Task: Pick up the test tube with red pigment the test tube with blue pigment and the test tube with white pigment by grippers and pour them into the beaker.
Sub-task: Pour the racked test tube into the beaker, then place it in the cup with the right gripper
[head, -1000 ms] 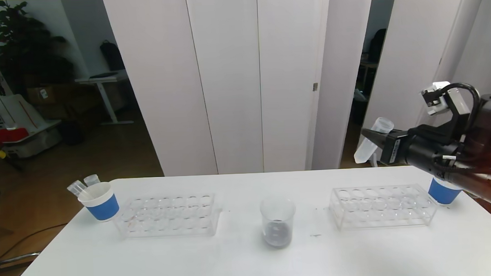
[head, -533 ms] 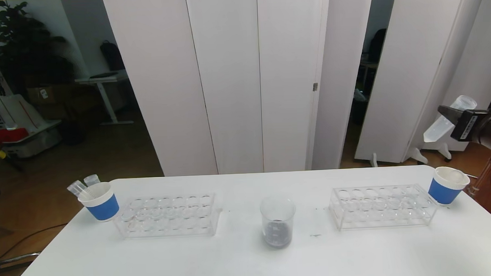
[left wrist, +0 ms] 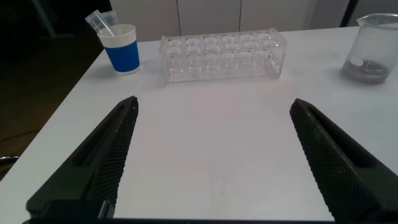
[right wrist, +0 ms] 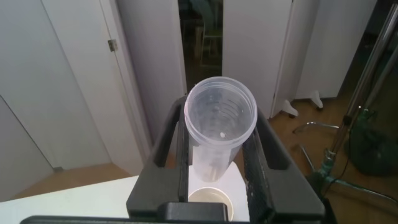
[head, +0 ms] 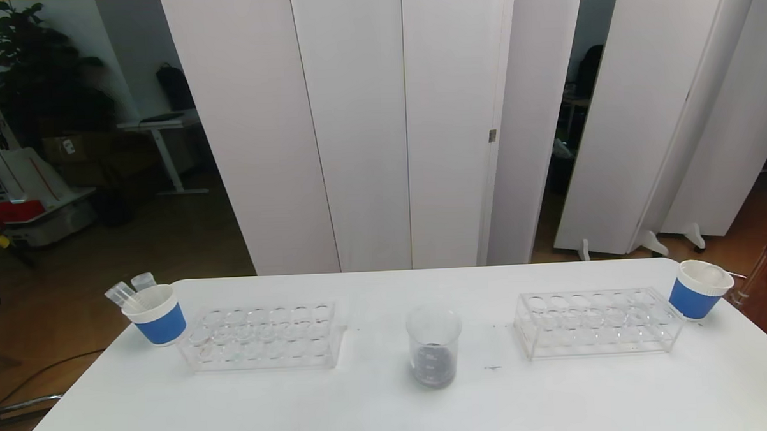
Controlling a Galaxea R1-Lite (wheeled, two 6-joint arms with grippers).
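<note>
Beaker [head: 433, 348] sits mid-table holding dark mixed liquid. Right gripper [right wrist: 217, 140], off the table's right side, clamps an emptied-looking test tube [right wrist: 219, 124] above the right paper cup [head: 698, 289]: discard seems next. Left gripper [left wrist: 214, 155] hangs wide open, empty, near the left rack [left wrist: 221, 55].

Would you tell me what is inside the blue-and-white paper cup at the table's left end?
Two clear tubes lean out over the rim of the paper cup; their tops look empty. The cup's wall hides their lower ends and anything else inside.
</note>
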